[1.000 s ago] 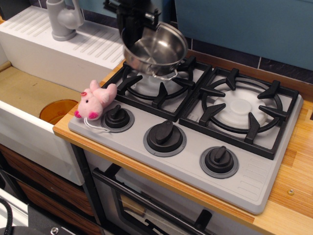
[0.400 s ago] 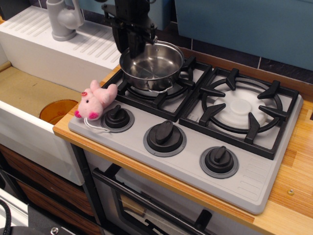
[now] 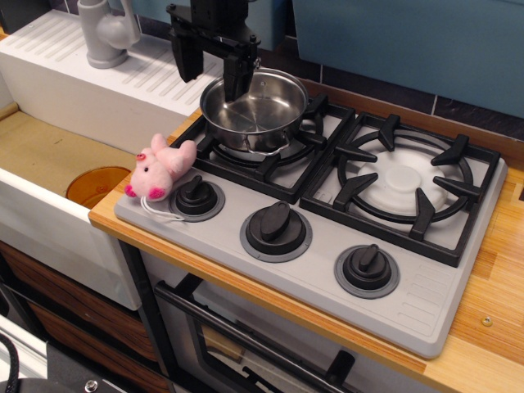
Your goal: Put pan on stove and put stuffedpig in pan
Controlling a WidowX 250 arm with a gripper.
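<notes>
The shiny steel pan [image 3: 255, 110] stands upright on the left burner grate of the grey stove [image 3: 409, 295]. My black gripper [image 3: 211, 70] hangs over the pan's back left rim, open, with one finger outside the pan and one over its inside. It holds nothing. The pink stuffedpig [image 3: 160, 168] lies on the stove's front left corner, beside the left knob [image 3: 196, 195], its white string loop trailing toward the front.
A white sink with a grey tap [image 3: 106, 33] and an orange drain [image 3: 97, 184] lies to the left. The right burner [image 3: 403, 182] is bare. Two more knobs [image 3: 276, 227] sit along the stove's front. A wooden counter [image 3: 491, 327] borders the right.
The pan came down from a tilted hold in the air and now stands level on the left burner. My gripper has opened off its rim and risen slightly.
</notes>
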